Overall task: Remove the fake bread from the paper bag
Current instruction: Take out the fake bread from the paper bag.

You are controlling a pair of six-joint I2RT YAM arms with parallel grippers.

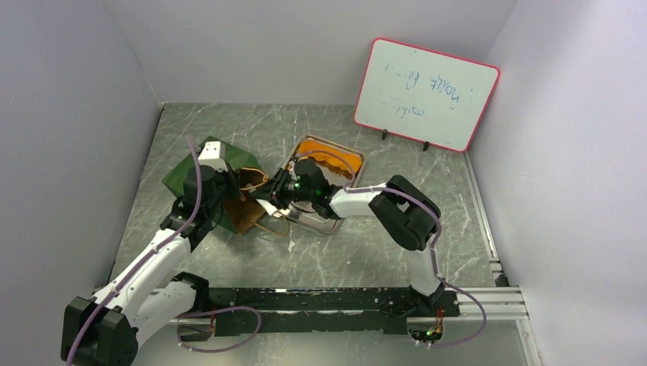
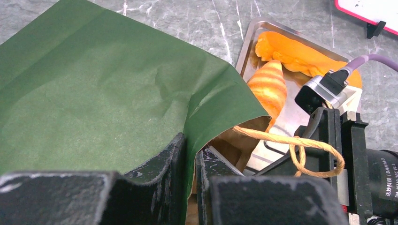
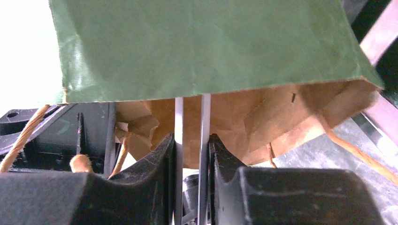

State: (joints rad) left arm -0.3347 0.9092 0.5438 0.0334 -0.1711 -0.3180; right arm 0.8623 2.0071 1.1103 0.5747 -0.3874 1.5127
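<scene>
The paper bag [image 1: 191,171] lies on its side, dark green outside, brown inside, mouth toward the right. My left gripper [image 1: 229,192] is shut on the bag's upper wall near the rim; the left wrist view shows the green paper [image 2: 94,93] pinched between its jaws [image 2: 191,150]. My right gripper [image 1: 268,201] is at the bag's mouth; its jaws [image 3: 191,140] stand a narrow gap apart with two thin pale strips between them, facing the brown inside [image 3: 244,117]. A striped fake croissant [image 2: 268,86] and another orange bread [image 2: 300,54] lie on a metal tray [image 1: 357,162]. I see no bread inside the bag.
The tray sits just right of the bag's mouth, under my right wrist. A twisted brown handle [image 2: 300,140] loops in front of the right gripper's body. A pink-framed whiteboard [image 1: 426,93] stands at the back right. Grey walls close in the table.
</scene>
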